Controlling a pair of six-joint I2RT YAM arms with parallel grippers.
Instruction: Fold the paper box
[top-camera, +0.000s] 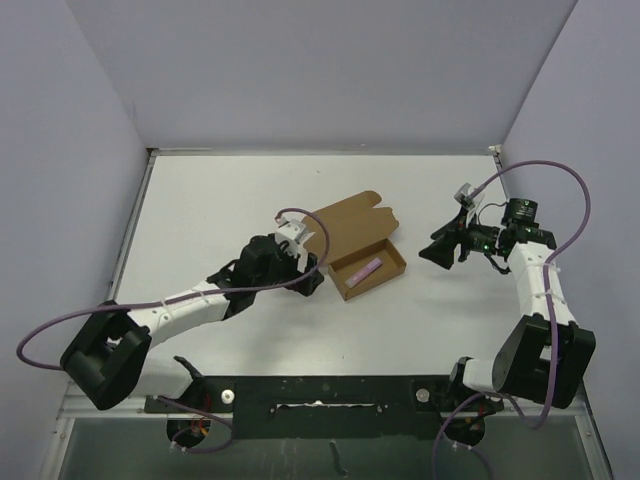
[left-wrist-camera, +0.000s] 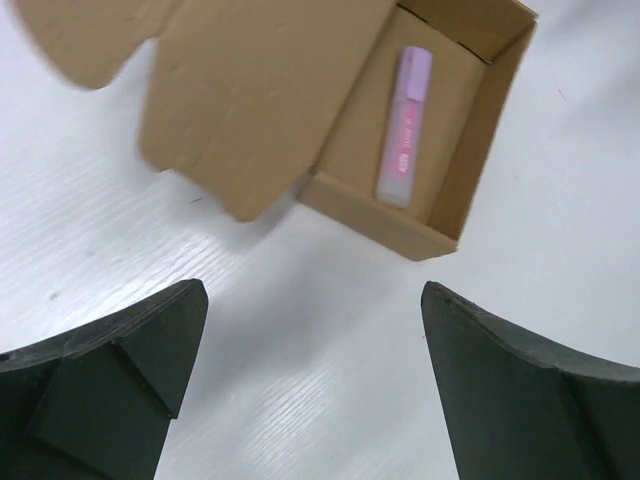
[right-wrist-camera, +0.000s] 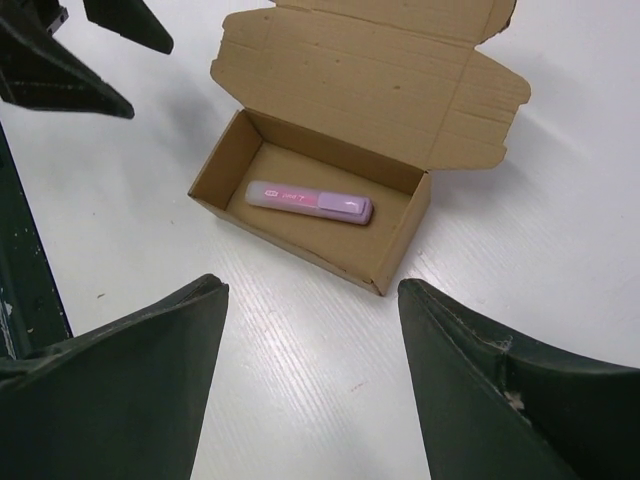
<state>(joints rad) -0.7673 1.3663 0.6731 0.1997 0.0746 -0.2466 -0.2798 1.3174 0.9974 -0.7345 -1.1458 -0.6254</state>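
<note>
- At the middle of the desk (top-camera: 230, 200) sits the paper box (top-camera: 365, 255), flat on its base, with nothing holding it.
- The task looks a good way along: the bottom half is already formed into a shallow tray (right-wrist-camera: 405, 235), with all four walls standing and the corners square.
- What seems left is the closing. The lid (right-wrist-camera: 360, 80) lies thrown back on the far side of the tray, joined to it along the long rear wall, and none of its flaps has been turned in.
- My guess is that the lid must be swung over the tray and its end flaps (right-wrist-camera: 485, 120) tucked down inside the walls before the box counts as folded.
- The box is plain brown cardboard with no print. Crease lines show across the lid, and its free edges are cut into rounded tabs.
- Inside the tray lies a pink and lilac marker (right-wrist-camera: 310, 203), lengthwise along the floor and below the rim, so it should not block the lid.
- The left tool (left-wrist-camera: 312, 300) hovers just off the left end of the box, near the lid's left edge. Its jaws are spread wide with only bare desk between them, and it touches no cardboard.
- The right tool (right-wrist-camera: 310, 290) hangs off the right end of the box, well apart from it and pointing toward it. Its jaws are also spread and it grips nothing.
</note>
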